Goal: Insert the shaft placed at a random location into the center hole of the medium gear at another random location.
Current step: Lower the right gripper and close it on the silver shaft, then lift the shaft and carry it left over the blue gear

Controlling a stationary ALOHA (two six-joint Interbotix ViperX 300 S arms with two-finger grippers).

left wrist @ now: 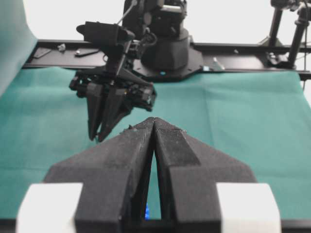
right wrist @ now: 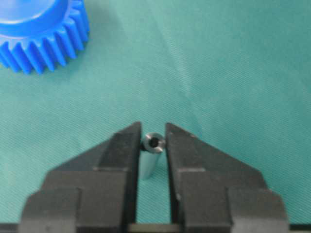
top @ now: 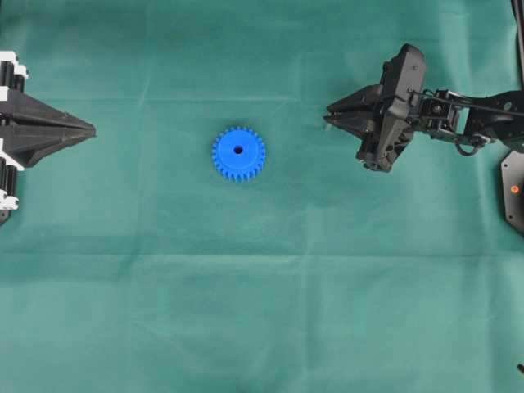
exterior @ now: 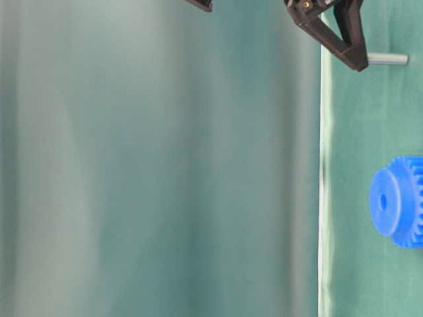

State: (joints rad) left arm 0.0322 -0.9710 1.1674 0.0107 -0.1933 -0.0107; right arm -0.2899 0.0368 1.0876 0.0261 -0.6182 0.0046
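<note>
The blue medium gear [top: 238, 154] lies flat on the green cloth, its center hole [top: 238, 150] open and facing up. It also shows in the table-level view [exterior: 400, 201] and at the top left of the right wrist view [right wrist: 43, 29]. My right gripper [top: 332, 112] is to the right of the gear and apart from it. It [right wrist: 153, 128] is shut on the silver shaft [right wrist: 153, 144], which I see end-on between its tips. In the table-level view the shaft [exterior: 388, 59] sticks out past the fingers [exterior: 350, 46]. My left gripper [top: 88, 129] is shut and empty at the far left [left wrist: 154, 121].
Green cloth [top: 262, 311] covers the whole table. The black base of the right arm [top: 513, 192] sits at the right edge. In the left wrist view the right arm [left wrist: 114, 92] hangs over the cloth, with a black frame rail [left wrist: 243, 48] behind it.
</note>
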